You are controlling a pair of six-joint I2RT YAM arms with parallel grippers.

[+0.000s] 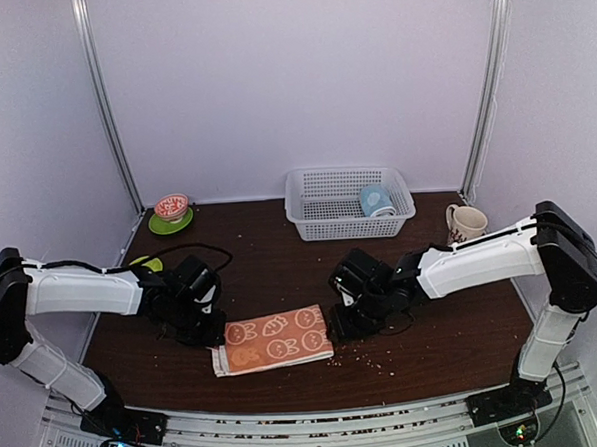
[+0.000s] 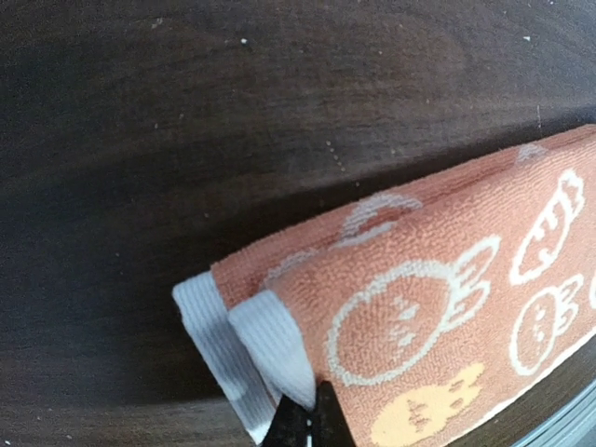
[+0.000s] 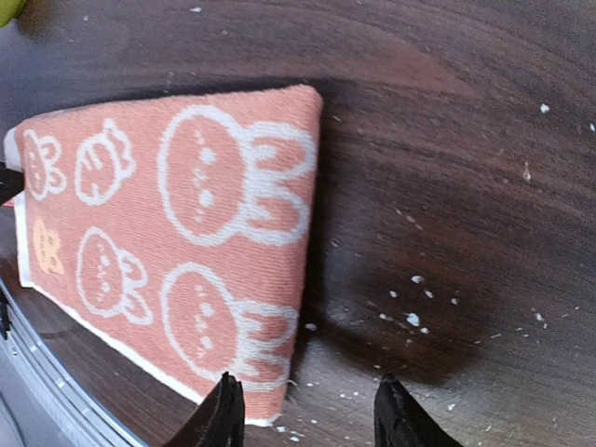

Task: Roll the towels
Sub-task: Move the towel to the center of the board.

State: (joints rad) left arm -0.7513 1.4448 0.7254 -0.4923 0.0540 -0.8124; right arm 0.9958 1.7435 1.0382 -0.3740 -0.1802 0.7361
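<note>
Orange-red terry printed with white rabbits and carrots: one folded towel (image 1: 275, 341) lies on the dark wooden table (image 1: 281, 269), near its front edge, between the two grippers. Its long axis runs left to right, with the right end tilted slightly away from the arm bases, and white hems show at the left end. One light blue item (image 1: 375, 200) sits in the single white basket (image 1: 324, 227) at the back; I cannot tell whether it is a second towel.

At the white hem the left gripper (image 2: 303, 421) has its fingers pressed together, and I cannot tell whether cloth is nipped between them. Over the towel's right-end corner the right gripper (image 3: 307, 414) is partly open, holding nothing.
</note>
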